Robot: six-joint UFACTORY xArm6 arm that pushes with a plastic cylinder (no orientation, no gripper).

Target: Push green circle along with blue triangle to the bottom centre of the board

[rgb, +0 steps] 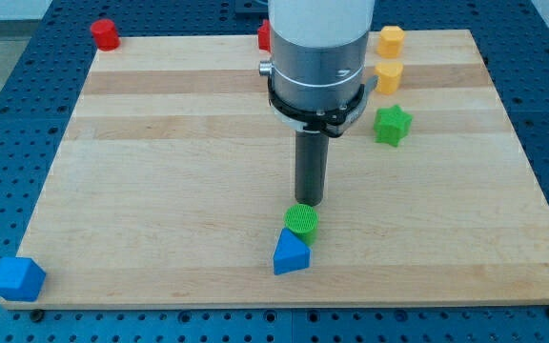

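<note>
The green circle sits near the bottom centre of the wooden board. The blue triangle lies just below it, touching or nearly touching it, close to the board's bottom edge. My tip stands just above the green circle, at its upper right, very close to it. The dark rod rises from there to the arm's grey and white body at the view's top.
A green star and two yellow blocks stand at the upper right. A red block is at the top left corner, another red block shows beside the arm. A blue cube is at the bottom left corner.
</note>
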